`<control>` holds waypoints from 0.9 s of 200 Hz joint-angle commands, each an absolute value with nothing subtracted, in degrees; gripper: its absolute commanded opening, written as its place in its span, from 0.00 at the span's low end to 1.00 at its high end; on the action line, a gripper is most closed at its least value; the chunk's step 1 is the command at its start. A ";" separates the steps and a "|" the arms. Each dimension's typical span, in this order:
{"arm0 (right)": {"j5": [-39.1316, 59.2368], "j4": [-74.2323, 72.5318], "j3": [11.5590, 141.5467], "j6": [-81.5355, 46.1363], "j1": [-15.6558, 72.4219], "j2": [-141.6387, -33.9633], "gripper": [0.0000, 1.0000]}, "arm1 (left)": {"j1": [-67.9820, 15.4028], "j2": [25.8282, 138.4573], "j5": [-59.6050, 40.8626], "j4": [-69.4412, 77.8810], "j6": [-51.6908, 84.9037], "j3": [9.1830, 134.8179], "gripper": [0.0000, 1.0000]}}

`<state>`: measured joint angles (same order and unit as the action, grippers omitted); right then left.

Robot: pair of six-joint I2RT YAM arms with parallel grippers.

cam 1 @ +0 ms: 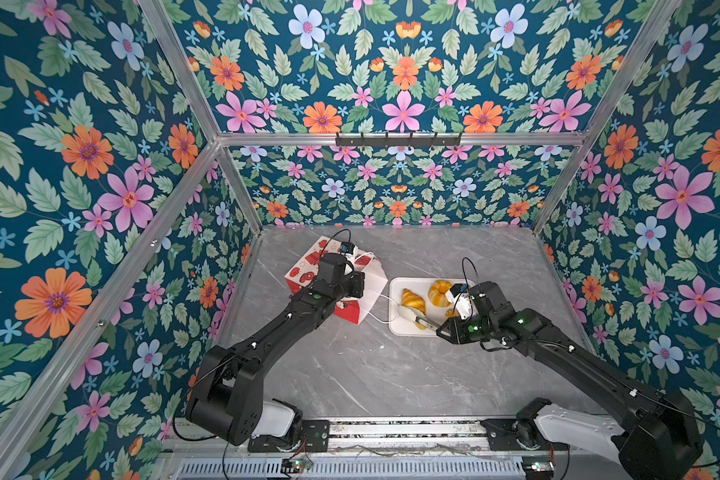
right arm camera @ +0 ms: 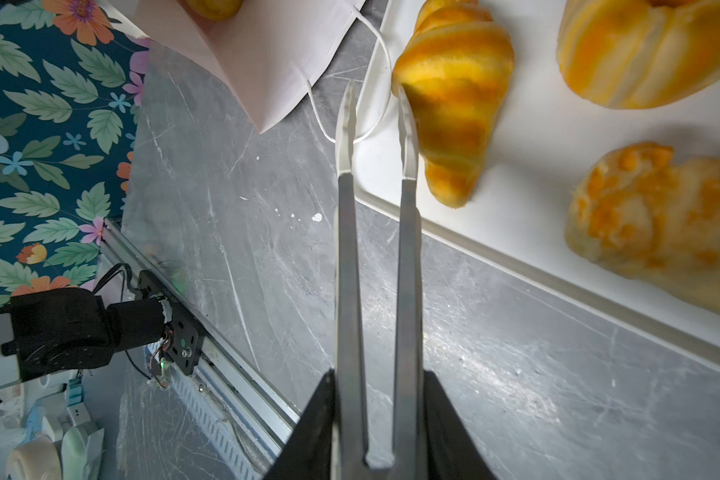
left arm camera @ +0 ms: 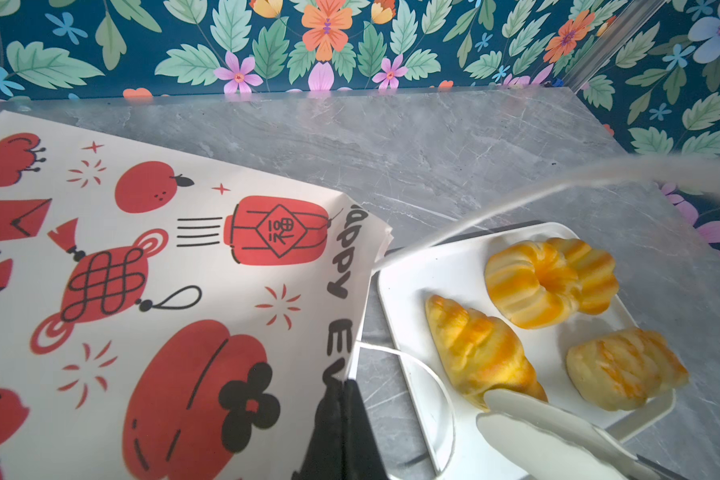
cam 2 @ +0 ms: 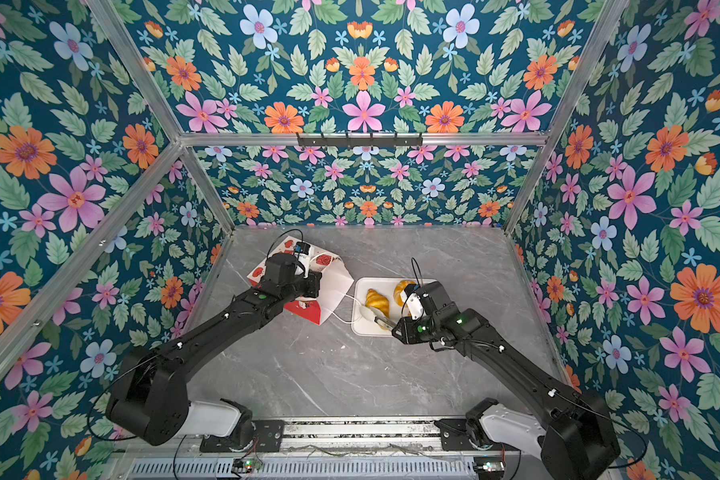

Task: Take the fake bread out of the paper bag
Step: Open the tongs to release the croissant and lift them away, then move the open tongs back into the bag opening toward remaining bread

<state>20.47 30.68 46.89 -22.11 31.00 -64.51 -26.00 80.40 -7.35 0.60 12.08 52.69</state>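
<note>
While left gripper (left arm camera: pixel 341 405) pinches paper bag (left arm camera: pixel 142 270) rim shut, right gripper (right arm camera: pixel 379 376) clamps tongs (right arm camera: pixel 348 270) w/ tips slightly apart, empty, nr croissant (right arm camera: pixel 454 104).

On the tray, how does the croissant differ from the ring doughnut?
The croissant is long, tapered and solid; the doughnut is round with a central hole. The croissant lies nearer the bag, the doughnut farther. Both are golden-yellow, striped, on the white tray.

A white tray (cam 1: pixel 400 328) lies on the grey marble table (cam 1: pixel 371 374), white-tipped tongs (right arm camera: pixel 348 270) over its edge.
</note>
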 commanded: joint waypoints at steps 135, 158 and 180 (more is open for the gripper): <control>27.02 31.48 49.37 -21.90 29.05 -58.16 0.30 | -25.95 79.64 -7.05 1.02 11.87 53.39 0.00; 27.67 26.68 50.35 -22.43 30.78 -60.41 0.30 | -25.97 79.72 -7.11 -0.70 10.11 54.51 0.00; 29.12 19.37 50.92 -23.87 32.41 -65.27 0.30 | -25.97 80.65 -7.21 -3.80 8.08 57.07 0.00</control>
